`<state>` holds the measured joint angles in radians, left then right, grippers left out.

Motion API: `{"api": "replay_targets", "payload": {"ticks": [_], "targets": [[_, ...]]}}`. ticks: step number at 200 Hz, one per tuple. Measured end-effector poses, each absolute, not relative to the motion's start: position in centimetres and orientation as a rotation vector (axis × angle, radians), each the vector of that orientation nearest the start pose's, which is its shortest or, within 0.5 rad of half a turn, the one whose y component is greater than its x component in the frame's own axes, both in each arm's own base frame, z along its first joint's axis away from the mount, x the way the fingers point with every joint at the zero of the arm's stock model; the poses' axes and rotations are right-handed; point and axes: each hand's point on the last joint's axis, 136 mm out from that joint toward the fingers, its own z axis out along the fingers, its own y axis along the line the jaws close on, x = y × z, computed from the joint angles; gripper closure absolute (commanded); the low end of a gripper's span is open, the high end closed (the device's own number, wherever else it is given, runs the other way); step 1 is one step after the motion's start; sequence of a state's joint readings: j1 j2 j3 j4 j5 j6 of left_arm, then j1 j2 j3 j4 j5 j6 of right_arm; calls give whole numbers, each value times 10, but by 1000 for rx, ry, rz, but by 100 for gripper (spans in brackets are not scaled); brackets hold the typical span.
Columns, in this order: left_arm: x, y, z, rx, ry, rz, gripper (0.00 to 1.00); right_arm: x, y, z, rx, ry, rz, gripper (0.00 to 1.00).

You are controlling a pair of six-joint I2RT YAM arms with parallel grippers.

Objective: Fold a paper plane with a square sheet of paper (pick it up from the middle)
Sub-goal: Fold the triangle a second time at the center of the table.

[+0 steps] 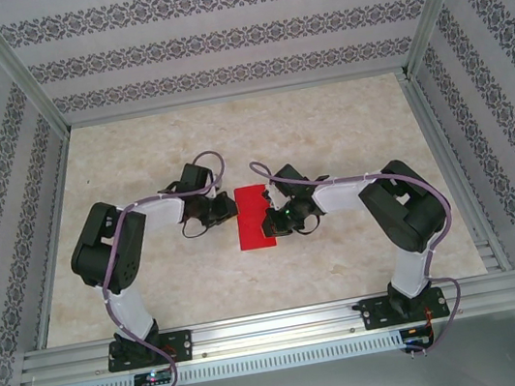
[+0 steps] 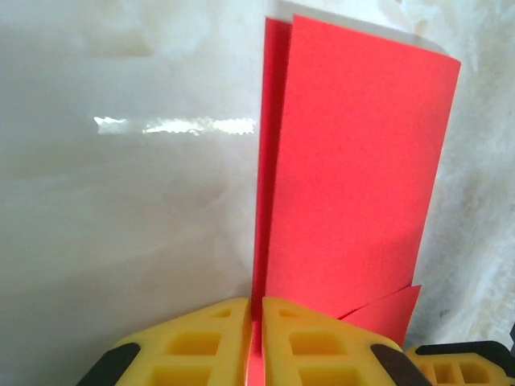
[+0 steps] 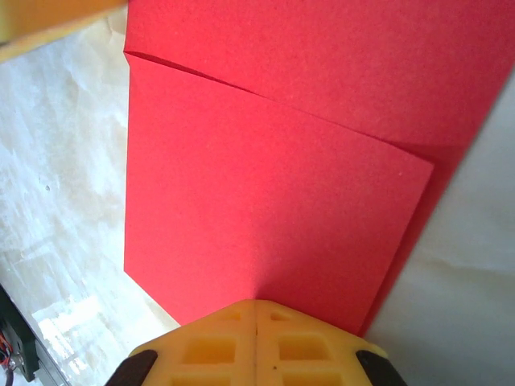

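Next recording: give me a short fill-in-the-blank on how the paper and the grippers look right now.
1. The square sheet of paper is coloured ___.
2. In the top view it lies ___ the left gripper and the right gripper.
3. The fingers seen by the left wrist camera are coloured ___.
Missing words: red; between; yellow.

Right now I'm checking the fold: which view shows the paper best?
Top external: nearly the whole paper shows, a folded rectangle. Left wrist shows two overlapping layers close up; right wrist likewise, with edges cropped.
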<state>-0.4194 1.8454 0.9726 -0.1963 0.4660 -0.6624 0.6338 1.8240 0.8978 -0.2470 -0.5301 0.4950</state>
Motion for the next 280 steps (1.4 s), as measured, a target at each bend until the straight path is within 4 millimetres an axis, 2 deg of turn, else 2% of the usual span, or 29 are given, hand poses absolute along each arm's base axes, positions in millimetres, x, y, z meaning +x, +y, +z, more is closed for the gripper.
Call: {"api": "replay_targets", "payload": {"ticks": [30,51,70,84,114,152,231,280], "targets": [[342,-230,23,-154,2783,-888,86,245,288,6,-364,2904,990,100],[341,-230,39,-127,2737,-876,86,245,288,6,-361,2901,992,100],[334,-240,56,-71,2700,-905,86,245,288,7,-361,2901,992,100],[326,-250,60,-27,2692,-929,89,245,288,7,-361,2901,992,100],[311,-266,47,27,2736,-952,93,246,289,8,-362,2898,993,100],[304,-267,18,15,2814,-927,94,246,289,8,-363,2898,994,100],[308,-267,18,17,2808,-895,97,243,286,16,-360,2906,952,100],[308,-268,18,21,2806,-885,97,258,304,31,-351,2859,977,100]]}}
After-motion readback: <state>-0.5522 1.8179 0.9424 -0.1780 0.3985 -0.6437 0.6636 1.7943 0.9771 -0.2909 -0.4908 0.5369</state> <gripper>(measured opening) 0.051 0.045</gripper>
